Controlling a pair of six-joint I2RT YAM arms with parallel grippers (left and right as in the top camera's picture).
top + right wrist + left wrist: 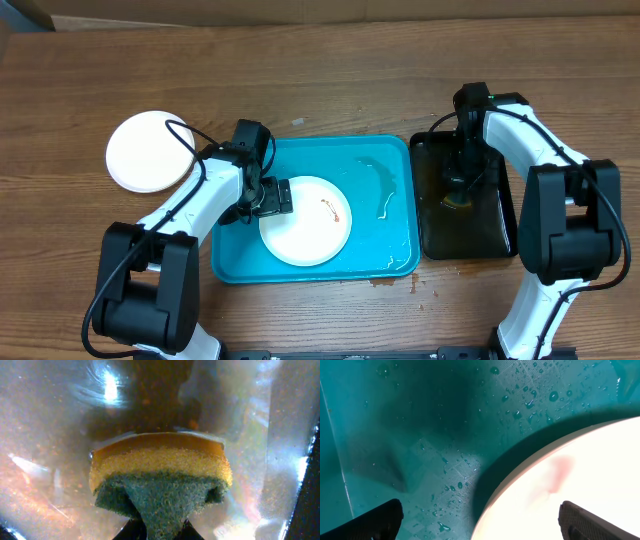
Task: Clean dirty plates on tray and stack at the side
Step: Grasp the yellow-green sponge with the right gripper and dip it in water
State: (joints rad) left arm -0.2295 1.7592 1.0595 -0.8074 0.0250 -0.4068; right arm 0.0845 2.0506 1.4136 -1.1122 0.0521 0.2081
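plates 2 — smeared plate [300, 235], plain plate [148, 152] | blue tray [385, 240] 1 | sponge [160, 477] 1

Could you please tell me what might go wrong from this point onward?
The tray is wet, so the smeared plate could slide from the open left gripper. The sponge pinched in the right gripper sits in brown water and may drip or re-soil the plate.
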